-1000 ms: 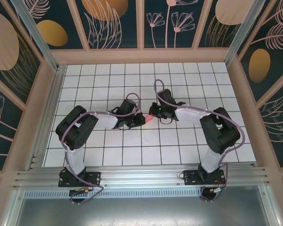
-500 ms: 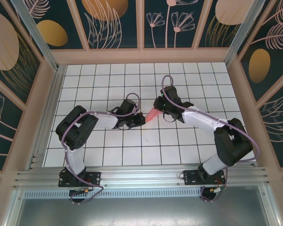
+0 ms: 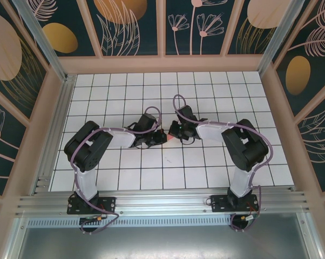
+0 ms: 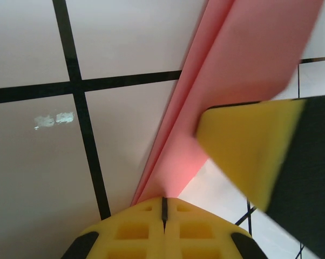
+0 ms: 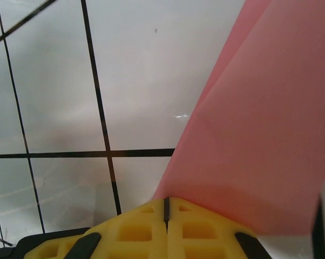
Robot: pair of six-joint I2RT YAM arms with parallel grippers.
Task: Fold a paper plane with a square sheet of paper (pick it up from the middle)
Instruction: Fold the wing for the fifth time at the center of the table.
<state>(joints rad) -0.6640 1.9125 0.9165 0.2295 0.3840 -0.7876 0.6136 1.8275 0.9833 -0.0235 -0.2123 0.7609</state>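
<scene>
The sheet of paper [image 3: 169, 138] is pink and folded into a narrow, layered shape; from above just a small tip of it shows between the two grippers at the table's middle. My left gripper [image 3: 163, 138] is shut on one end of it: in the left wrist view the paper [image 4: 249, 59] runs up and right from my closed yellow jaws [image 4: 163, 208]. A yellow finger of the right gripper [image 4: 249, 151] lies over it. My right gripper [image 3: 174, 135] is also shut, with the paper [image 5: 259, 135] spreading up and right from its jaws [image 5: 166, 208].
The white grid-tiled table [image 3: 205, 167] stretches on all sides of the grippers. Wooden-framed patterned walls [image 3: 162, 62] enclose it at the back and sides. An aluminium rail [image 3: 162, 202] with both arm bases runs along the near edge.
Half a second ago the right gripper was further up and right, with more pink paper showing. It has since swung back close to the left gripper. The left arm has not moved.
</scene>
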